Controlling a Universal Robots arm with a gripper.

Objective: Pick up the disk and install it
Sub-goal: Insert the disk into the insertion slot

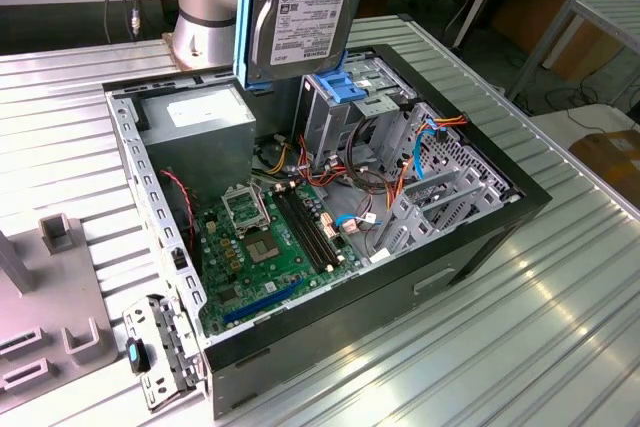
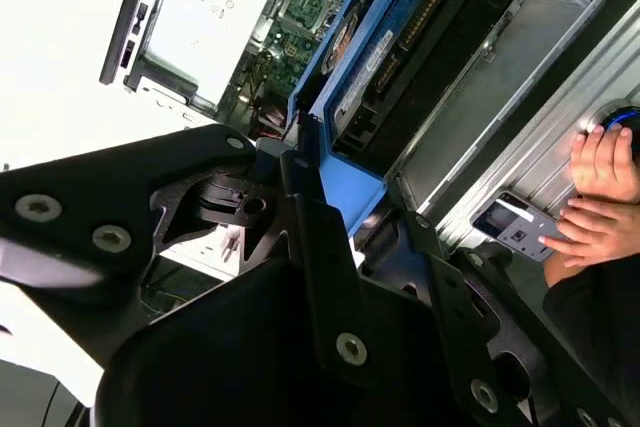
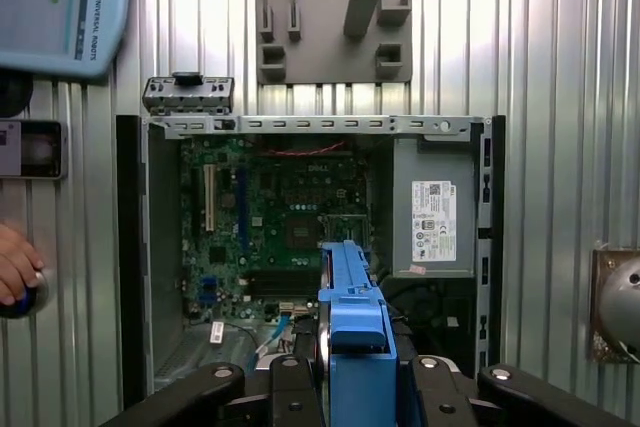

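Note:
The disk point(image 1: 300, 12) hangs upright above the open computer case point(image 1: 480, 247), white label toward the exterior camera, its light-blue carrier rail along one edge. It hovers just above the grey drive cage point(image 1: 330, 122) with the blue latch on top. In both wrist views my gripper point(image 3: 355, 379) point(image 2: 355, 212) is shut on the disk: black fingers point(image 3: 285, 387) press on either side of the blue carrier point(image 3: 352, 312). The disk's dark body point(image 2: 420, 27) runs away from the fingers toward the case.
Inside the case lie the green motherboard point(image 1: 270, 247), the grey power supply point(image 3: 432, 209) and loose cables point(image 1: 420, 147). A grey fixture block point(image 3: 335, 17) and a detached bracket point(image 1: 160, 347) sit on the ribbed table. A person's hand point(image 2: 600, 182) rests beside the case, and a pendant point(image 3: 60, 7) stands near it.

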